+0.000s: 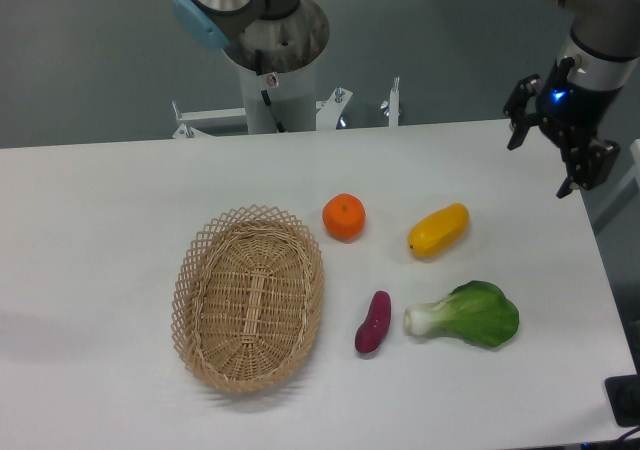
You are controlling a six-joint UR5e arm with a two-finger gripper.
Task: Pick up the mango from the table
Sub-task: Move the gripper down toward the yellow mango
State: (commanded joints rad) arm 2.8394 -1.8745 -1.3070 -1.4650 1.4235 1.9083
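Mango (438, 230) was smooth, glossy yellow, oblong, lying on the flat white desk (100, 230) right of the round orange (343, 216), above the leafy bok choy (468, 314). My claw (545, 160) hung open and empty over the desk's far right edge, well apart from the mango. Woven wicker basket (249, 297) sat left, purple sweet potato (373, 322) beside it.

No readable text, labels, brands or numbers anywhere in view
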